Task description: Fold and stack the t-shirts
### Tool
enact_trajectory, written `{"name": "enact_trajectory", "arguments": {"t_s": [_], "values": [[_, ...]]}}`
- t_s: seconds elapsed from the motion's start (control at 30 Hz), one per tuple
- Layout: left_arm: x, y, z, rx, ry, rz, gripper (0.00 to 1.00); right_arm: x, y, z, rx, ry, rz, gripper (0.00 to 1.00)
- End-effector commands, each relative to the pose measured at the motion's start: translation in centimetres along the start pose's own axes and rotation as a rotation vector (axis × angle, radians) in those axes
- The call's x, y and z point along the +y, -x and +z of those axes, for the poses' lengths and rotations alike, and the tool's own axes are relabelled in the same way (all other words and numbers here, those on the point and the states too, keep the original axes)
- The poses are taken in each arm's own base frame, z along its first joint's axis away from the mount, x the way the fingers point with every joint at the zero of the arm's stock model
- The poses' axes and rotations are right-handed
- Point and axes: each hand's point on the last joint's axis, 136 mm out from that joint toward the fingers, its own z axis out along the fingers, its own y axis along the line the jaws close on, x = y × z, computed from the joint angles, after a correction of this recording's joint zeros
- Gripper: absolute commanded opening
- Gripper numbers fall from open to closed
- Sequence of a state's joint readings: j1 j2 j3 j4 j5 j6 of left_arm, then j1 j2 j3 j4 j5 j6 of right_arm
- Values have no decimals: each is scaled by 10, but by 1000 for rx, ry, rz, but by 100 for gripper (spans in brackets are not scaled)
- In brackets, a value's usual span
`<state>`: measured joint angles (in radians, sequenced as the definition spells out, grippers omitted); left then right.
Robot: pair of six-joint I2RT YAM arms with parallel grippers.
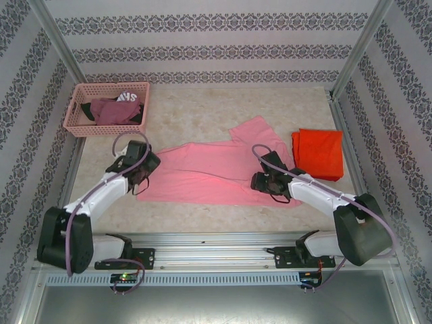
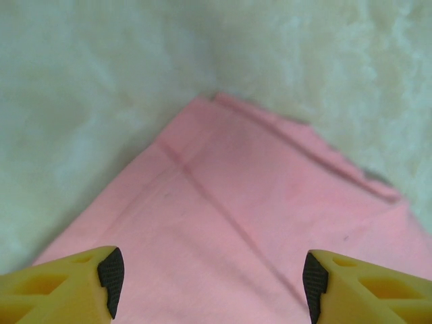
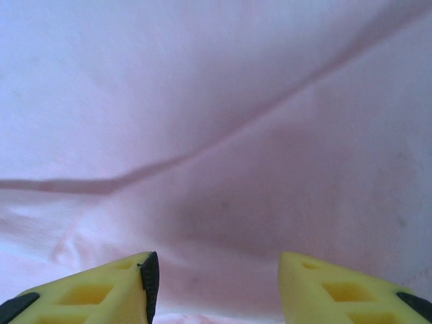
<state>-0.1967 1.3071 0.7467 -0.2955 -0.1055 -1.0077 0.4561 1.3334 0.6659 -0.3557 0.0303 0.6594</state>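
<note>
Lying soft and lightly creased, the salmon-pink t-shirt (image 1: 202,172) spreads beneath the wide-parted left gripper (image 2: 212,278) and right gripper (image 3: 217,283), beside the squarely folded orange-red t-shirt (image 1: 318,154).

The right pincer (image 3: 214,270) hangs at the bottom of the frame, yellow fingers (image 3: 94,297) apart, close over the pink tee (image 3: 223,81). A crease (image 3: 202,152) runs from mid-left to upper right.

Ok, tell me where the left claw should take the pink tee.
Its corner just ahead of the open left claw, coming low from the table beyond: the pink tee lies flat, so only that free edge lets a finger slip under.
</note>
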Motion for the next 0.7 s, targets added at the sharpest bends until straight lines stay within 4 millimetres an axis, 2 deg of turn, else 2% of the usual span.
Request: {"name": "enact_trajectory", "arguments": {"t_s": [0.0, 0.1, 0.27, 0.37, 0.5, 0.57, 0.67], "values": [[-9, 10, 15, -12, 72, 53, 70, 17, 32, -15, -95, 31, -39, 50], [-22, 15, 35, 4, 99, 70, 63, 29, 48, -16, -113, 53, -42, 50], [-37, 17, 65, 64, 152, 78, 60, 43, 58, -11, -107, 89, -45, 50], [-42, 8, 81, 116, 148, 59, 57, 50, 65, -9, -108, 97, -42, 50], [-39, -10, 100, 182, 147, 34, 51, 61, 79, -9, -120, 116, -48, 50], [-36, -18, 104, 216, 159, 35, 43, 70, 87, -8, -120, 136, -66, 50], [-30, -26, 105, 241, 168, 27, 26, 90, 101, -7, -125, 178, -105, 51]]}}
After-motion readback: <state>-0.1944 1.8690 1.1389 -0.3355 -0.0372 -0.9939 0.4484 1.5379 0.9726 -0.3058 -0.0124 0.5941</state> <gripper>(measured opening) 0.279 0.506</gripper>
